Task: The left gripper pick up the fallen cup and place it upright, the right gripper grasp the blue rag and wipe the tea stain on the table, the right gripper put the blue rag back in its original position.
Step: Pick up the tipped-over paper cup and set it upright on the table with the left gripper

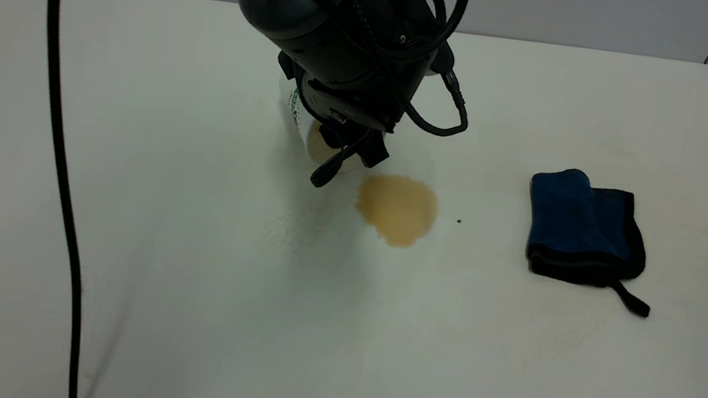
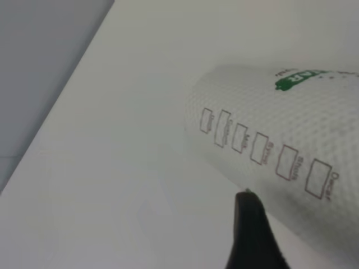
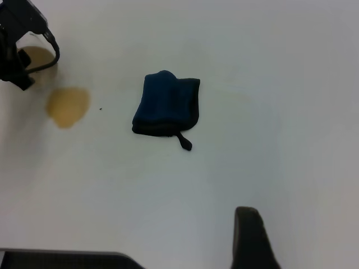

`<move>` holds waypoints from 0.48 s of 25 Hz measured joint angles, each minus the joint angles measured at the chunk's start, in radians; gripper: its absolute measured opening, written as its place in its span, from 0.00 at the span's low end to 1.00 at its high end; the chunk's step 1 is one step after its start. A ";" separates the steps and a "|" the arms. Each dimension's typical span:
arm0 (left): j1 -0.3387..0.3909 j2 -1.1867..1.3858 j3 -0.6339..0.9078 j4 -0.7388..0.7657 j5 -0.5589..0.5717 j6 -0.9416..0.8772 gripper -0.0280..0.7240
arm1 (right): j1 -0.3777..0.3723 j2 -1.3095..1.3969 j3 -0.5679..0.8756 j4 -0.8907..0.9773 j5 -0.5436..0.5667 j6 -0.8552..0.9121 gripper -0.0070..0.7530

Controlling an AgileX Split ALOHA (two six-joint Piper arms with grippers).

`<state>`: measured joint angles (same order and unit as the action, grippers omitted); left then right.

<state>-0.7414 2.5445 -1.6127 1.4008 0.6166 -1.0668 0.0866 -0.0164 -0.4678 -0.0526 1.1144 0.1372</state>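
Note:
The fallen cup (image 1: 314, 142) lies on its side on the table, mouth facing the tea stain (image 1: 397, 209), mostly hidden under my left arm. My left gripper (image 1: 349, 160) is low over it, open, one finger inside the mouth, the other outside the wall. In the left wrist view the cup (image 2: 280, 140) fills the right side, with one black finger (image 2: 249, 230) just beside its wall. The blue rag (image 1: 578, 225) lies folded to the right, strap towards the front. The right gripper is out of the exterior view. Its wrist view shows one finger (image 3: 249, 235) high above the rag (image 3: 166, 106) and the stain (image 3: 67, 106).
A thick black cable (image 1: 60, 169) hangs down across the left of the white table (image 1: 169, 312). A loose cable loop (image 1: 440, 117) hangs from the left arm head above the stain. A tiny dark speck (image 1: 459, 221) lies between stain and rag.

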 joint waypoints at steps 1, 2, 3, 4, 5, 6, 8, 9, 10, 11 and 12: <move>0.003 0.001 0.000 0.012 0.006 -0.011 0.65 | 0.000 0.000 0.000 0.000 0.000 0.000 0.67; 0.008 0.002 0.000 0.022 0.010 -0.019 0.60 | 0.000 0.000 0.000 0.000 0.000 0.000 0.67; 0.011 0.002 0.000 0.027 0.011 -0.022 0.54 | 0.000 0.000 0.000 0.000 0.000 0.000 0.67; 0.016 0.002 0.000 0.027 0.017 -0.023 0.46 | 0.000 0.000 0.000 0.000 0.000 0.000 0.67; 0.021 0.002 0.000 0.027 0.021 -0.021 0.38 | 0.000 0.000 0.000 0.000 0.000 0.000 0.67; 0.023 0.002 0.000 0.027 0.024 -0.014 0.29 | 0.000 0.000 0.000 0.000 0.000 0.000 0.67; 0.024 0.002 0.000 0.027 0.034 0.002 0.13 | 0.000 0.000 0.000 0.000 0.000 0.000 0.67; 0.024 -0.001 0.000 0.028 0.041 0.013 0.09 | 0.000 0.000 0.000 0.000 0.000 0.000 0.67; 0.024 -0.008 0.000 0.030 0.049 0.023 0.07 | 0.000 0.000 0.000 0.000 0.000 0.000 0.67; 0.024 -0.020 0.000 0.029 0.055 0.035 0.06 | 0.000 0.000 0.000 0.000 0.000 0.000 0.67; 0.024 -0.032 0.000 0.024 0.062 0.051 0.05 | 0.000 0.000 0.000 0.000 0.000 0.000 0.67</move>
<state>-0.7172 2.5129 -1.6127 1.4251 0.6785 -1.0160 0.0866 -0.0164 -0.4678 -0.0526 1.1144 0.1372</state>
